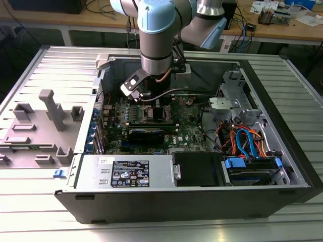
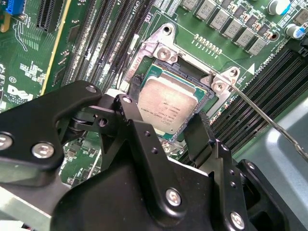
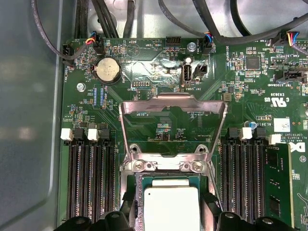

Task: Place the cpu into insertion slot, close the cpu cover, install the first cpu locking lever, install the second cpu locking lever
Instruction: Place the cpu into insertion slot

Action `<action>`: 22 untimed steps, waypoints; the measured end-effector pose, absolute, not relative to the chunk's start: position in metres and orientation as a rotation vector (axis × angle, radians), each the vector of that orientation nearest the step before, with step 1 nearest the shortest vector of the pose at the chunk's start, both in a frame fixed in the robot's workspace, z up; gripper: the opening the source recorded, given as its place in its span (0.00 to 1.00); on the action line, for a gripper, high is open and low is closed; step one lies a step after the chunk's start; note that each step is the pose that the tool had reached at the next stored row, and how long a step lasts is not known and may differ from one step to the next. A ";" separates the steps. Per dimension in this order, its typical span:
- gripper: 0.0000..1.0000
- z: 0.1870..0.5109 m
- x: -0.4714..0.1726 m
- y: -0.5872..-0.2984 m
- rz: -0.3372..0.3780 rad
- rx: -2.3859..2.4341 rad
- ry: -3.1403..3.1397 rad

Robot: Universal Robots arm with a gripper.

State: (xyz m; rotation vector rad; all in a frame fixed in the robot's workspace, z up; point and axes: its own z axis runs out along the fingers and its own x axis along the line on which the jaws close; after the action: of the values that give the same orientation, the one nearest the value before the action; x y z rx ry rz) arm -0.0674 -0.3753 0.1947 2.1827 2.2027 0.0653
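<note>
Gripper (image 2: 169, 104) is straddling the cpu (image 2: 166, 111) at two opposite edges, fingers (image 2: 202, 129) not yet closed on it, chip sitting in the insertion slot (image 2: 163, 48) inside the open pc case (image 1: 151, 204), cpu cover (image 3: 173, 100) standing flipped up.

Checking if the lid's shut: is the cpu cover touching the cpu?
Apart. In the first wrist view the cpu cover is swung open, board showing through its window; the cpu lies uncovered past the hinge.

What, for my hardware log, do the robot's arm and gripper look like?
The arm has pale blue joint caps and silver-grey segments; a black cable curves from its wrist. The gripper is matte black, with angular linked fingers fastened by silver screws.
</note>
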 end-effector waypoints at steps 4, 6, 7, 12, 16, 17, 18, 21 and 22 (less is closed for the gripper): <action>0.60 0.195 -0.067 -0.375 0.066 2.183 2.203; 0.60 0.196 -0.067 -0.375 0.066 2.183 2.203; 0.60 0.196 -0.067 -0.375 0.066 2.183 2.203; 0.61 0.196 -0.067 -0.375 0.065 2.183 2.203; 0.67 0.197 -0.067 -0.375 0.065 2.183 2.203; 0.67 0.197 -0.067 -0.375 0.066 2.183 2.203; 0.67 0.197 -0.067 -0.375 0.066 2.183 2.203; 0.66 0.197 -0.067 -0.375 0.065 2.183 2.203; 0.59 0.198 -0.067 -0.375 0.065 2.183 2.203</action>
State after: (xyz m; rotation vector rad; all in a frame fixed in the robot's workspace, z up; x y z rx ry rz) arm -0.0674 -0.3753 0.1976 2.1827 2.2027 0.0653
